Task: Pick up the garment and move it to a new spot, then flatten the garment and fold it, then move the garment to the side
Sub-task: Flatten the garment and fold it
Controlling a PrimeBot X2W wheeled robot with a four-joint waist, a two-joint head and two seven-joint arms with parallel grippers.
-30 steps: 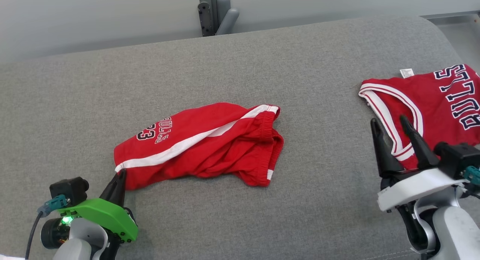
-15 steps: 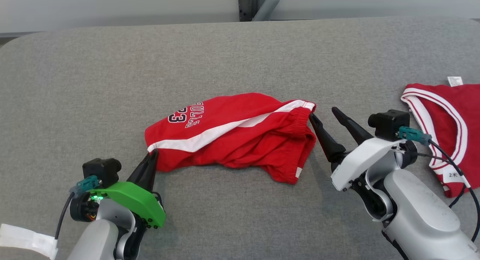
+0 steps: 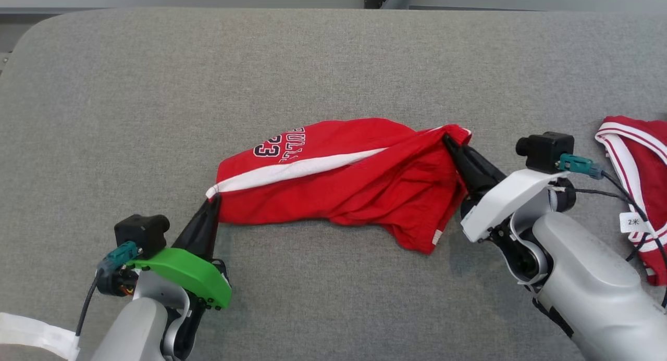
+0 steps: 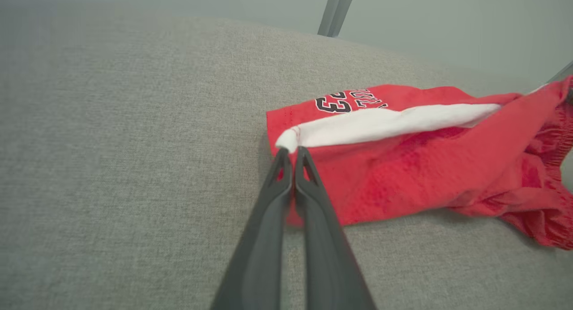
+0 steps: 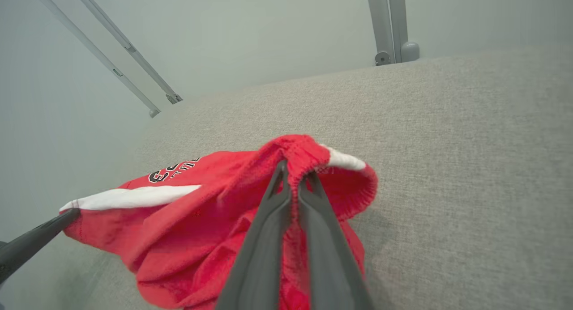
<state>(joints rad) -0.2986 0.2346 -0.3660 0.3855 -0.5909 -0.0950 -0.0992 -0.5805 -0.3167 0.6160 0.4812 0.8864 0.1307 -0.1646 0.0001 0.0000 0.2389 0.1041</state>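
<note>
left tool [image 3: 212, 199] pinches shorts [image 3: 338, 189] hem | right tool [image 3: 448, 139] pinches waistband | well inside cushion [image 3: 156, 79] edges

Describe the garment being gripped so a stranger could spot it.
On the grey padded surface, look to the middle: the red shorts lie crumpled, held at either end by the left end effector and right end effector. Unlike the red jersey at the right edge, they bear a 23 and one broad white stripe.
</note>
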